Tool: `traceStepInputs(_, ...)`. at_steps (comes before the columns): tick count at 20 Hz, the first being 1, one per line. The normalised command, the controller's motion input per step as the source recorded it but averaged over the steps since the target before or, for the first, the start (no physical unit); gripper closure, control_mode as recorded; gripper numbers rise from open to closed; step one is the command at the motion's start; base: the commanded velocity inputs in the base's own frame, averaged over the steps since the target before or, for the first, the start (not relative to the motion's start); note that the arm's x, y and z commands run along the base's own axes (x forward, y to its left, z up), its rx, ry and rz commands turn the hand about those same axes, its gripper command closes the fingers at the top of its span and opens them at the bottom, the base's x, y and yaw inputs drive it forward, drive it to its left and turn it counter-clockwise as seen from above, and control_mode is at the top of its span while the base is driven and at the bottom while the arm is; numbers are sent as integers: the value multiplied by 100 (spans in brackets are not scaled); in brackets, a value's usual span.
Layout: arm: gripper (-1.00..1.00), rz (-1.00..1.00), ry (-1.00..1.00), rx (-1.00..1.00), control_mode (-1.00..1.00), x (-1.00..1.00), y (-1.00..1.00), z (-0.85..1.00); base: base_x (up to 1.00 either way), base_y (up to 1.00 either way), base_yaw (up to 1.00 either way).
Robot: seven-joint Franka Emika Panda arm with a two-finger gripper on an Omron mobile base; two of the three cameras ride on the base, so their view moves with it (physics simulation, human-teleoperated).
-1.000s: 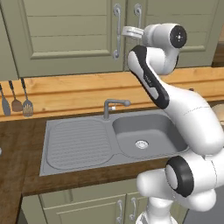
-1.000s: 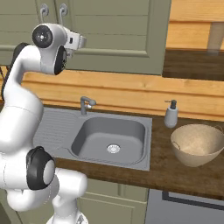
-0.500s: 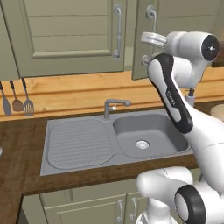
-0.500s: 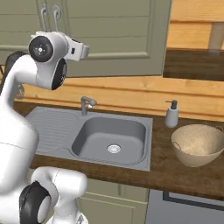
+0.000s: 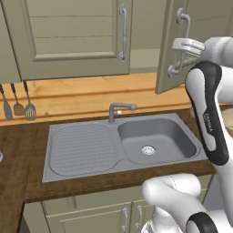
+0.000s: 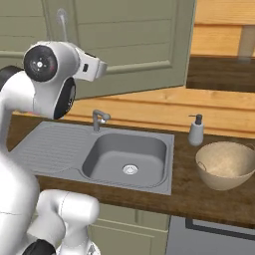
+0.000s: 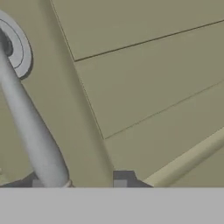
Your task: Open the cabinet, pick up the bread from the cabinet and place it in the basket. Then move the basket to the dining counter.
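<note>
A: Fingers?
B: Gripper (image 5: 178, 45) open around the right door's silver handle (image 7: 30, 131); the bar runs between the tips.
A: The cabinet (image 5: 77, 38)?
B: Right door (image 6: 134, 45) swung partly out, left door shut.
A: Basket?
B: Basket (image 6: 226, 165) on the dark counter right of the sink (image 6: 127, 154), just beside the soap bottle (image 6: 195, 130).

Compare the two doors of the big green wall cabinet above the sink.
The left door sits shut, flat against the cabinet front; the right door is swung partly open, showing its edge. The left door's handle is free, while the hand is at the right door's handle. Both are sage-green, panelled, with curved silver bar handles.
</note>
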Motion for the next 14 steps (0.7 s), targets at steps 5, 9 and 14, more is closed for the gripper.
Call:
traceStepInputs(5, 100, 0, 0, 5, -100, -100, -100, 12, 0, 0, 0)
traceStepInputs(9, -100, 0, 6, 12, -100, -99, -100, 0, 0, 0, 0)
traceStepInputs(14, -100, 0, 31, 9, -100, -99, -44, 5, 0, 0, 0)
